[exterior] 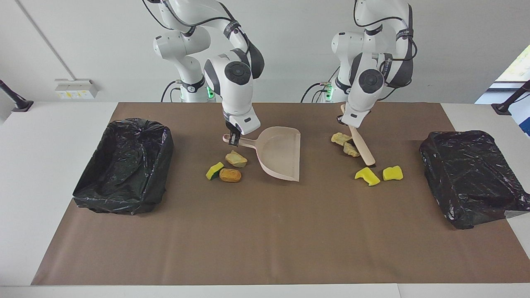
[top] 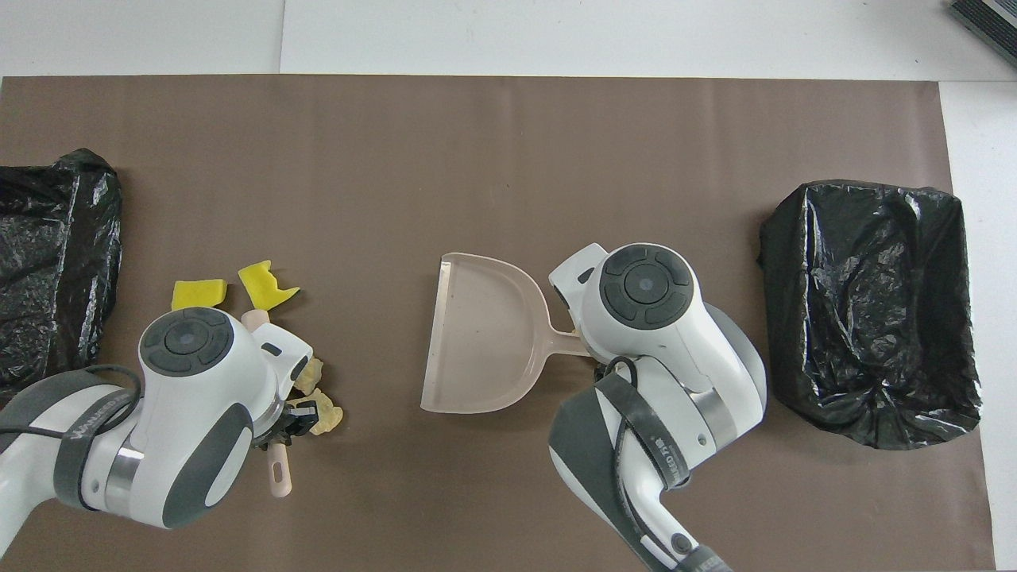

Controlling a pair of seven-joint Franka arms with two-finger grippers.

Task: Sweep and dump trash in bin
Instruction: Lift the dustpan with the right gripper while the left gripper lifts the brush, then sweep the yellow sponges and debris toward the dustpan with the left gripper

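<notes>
Facing view first: what does each arm have?

– The left gripper [exterior: 347, 120] is clamped on the handle of the beige brush [exterior: 362, 149], whose bristle end is down on the brown paper. The right gripper [exterior: 234, 139] is closed on the handle of the pink dustpan [exterior: 282, 154], which is empty.

And the scraps?

– Two tan lumps [exterior: 350, 150] touch the brush on the side facing the dustpan. Two yellow sponge pieces [exterior: 367, 176] lie just past the bristle tip, farther from the robots. A green-backed sponge [exterior: 214, 170], another tan lump [exterior: 236, 159] and an orange lump [exterior: 230, 175] sit beside the dustpan's handle, toward the right arm's end. One black-lined bin [exterior: 124, 165] stands at each end of the table.

How should this sweep go?

– I'd say keep the bristles pressed flat and push steadily toward the dustpan's straight lip, which is well apart from the lumps. The right arm should hold that lip flush against the paper, or crumbly bits will slide under it. The yellow pieces probably need their own pass.

Biggest risk?

– A lump rolling off the brush's tip partway.
</notes>
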